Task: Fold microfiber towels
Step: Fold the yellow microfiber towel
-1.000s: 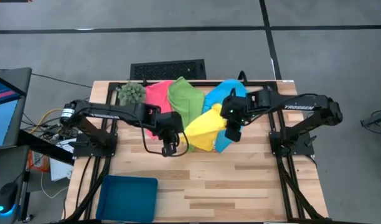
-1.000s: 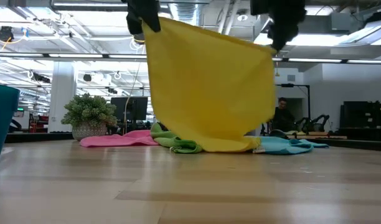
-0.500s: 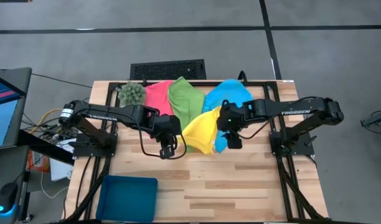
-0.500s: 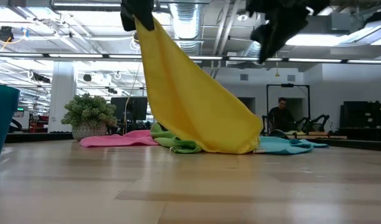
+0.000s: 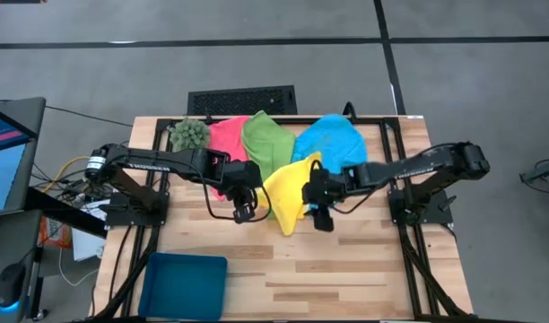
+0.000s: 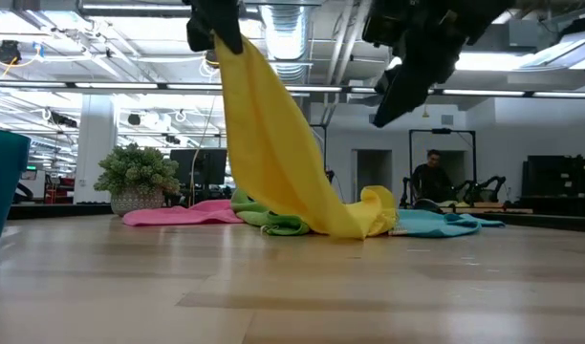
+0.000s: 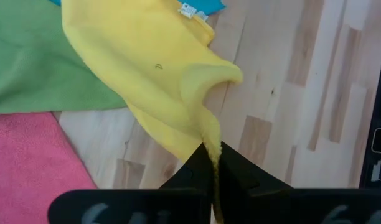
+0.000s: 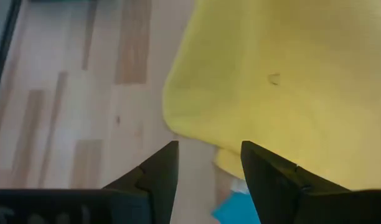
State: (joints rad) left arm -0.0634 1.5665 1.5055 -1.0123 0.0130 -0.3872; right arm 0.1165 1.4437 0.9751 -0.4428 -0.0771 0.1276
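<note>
A yellow towel (image 5: 288, 193) hangs from my left gripper (image 5: 245, 212), which is shut on it above the table's middle. The towel's lower end (image 6: 361, 222) is bunched on the table beside the green towel (image 5: 264, 144) and partly on the blue towel (image 5: 333, 139). A pink towel (image 5: 224, 139) lies flat at the far left of the pile. My right gripper (image 5: 318, 219) hovers open over the yellow towel's right side, touching nothing; in the right wrist view its fingers (image 8: 154, 174) stand apart with the yellow cloth (image 8: 271, 81) beyond them. My left gripper pinches a corner of the yellow towel (image 7: 210, 148) between its two shut fingers, gathered into a narrow fold. The fingers slant steeply down from above. The towel (image 6: 264, 134) hangs below them in a slanting sheet, slack, its lower end on the table.
A spiky green plant (image 5: 189, 135) stands at the far left next to the pink towel. A dark teal tray (image 5: 183, 285) sits at the near left corner. Bare wooden tabletop (image 5: 346, 269) lies along the near side. A person sits in the room behind (image 6: 428, 177).
My right gripper has let go of the yellow towel's other top corner and has sunk, moving toward the table's near-left. That freed corner has fallen, so the towel no longer hangs spread between both grippers; it droops from my left gripper alone, its lower end bunched on the table.
</note>
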